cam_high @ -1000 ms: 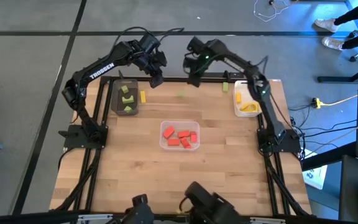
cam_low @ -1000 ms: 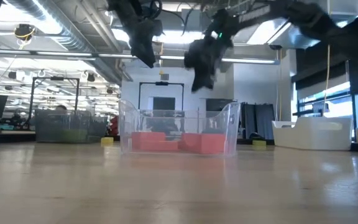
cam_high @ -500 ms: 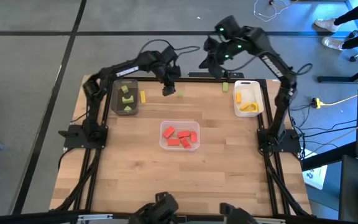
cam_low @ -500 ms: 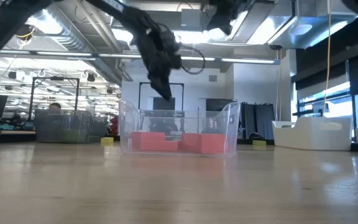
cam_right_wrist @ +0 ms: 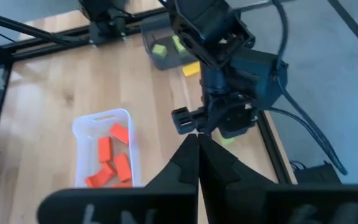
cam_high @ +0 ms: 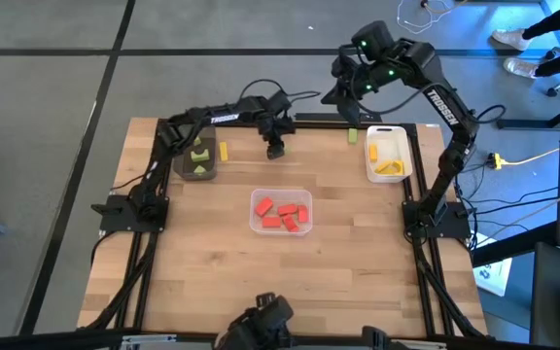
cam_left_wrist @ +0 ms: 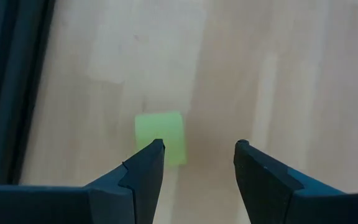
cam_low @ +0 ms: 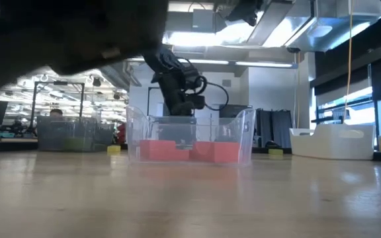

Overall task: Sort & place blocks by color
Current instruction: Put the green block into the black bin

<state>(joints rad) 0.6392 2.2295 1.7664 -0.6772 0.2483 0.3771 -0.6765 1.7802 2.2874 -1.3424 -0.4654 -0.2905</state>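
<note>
Red blocks (cam_high: 282, 214) fill the clear tray (cam_high: 257, 226).

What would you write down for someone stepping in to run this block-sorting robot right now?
Left gripper: open, low over the table's far edge, a loose green block just ahead of its fingers, not yet gripped.
Right gripper: shut, empty, raised near the table's far edge.
Done: red blocks in the clear tray; some green blocks in the dark grey tray; yellow pieces in the white tray.
Left: that green block, a yellow block beside the grey tray, and another small block near the white tray.
</note>
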